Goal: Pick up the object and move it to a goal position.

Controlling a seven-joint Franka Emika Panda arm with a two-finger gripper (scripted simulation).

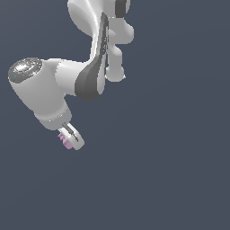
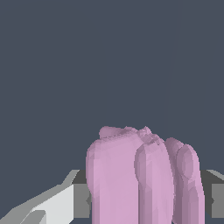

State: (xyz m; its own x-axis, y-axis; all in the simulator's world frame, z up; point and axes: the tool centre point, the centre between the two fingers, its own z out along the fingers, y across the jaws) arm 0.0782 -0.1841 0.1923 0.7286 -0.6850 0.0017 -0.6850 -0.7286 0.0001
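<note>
The object (image 1: 65,141) is a tiny pale pink-purple ribbed piece. In the exterior view it peeks out beside the white gripper (image 1: 72,139), low at the exterior view's left. The gripper is shut on it, with most of the piece hidden behind the fingers. In the wrist view the object (image 2: 144,175) fills the lower middle, its rounded ribs upright, held between the grey-white fingers (image 2: 57,203) that show at either side of it.
The white and grey arm (image 1: 85,67) bends down from the top of the exterior view. All around is a plain dark blue-grey backdrop with no other objects, edges or goal marker in view.
</note>
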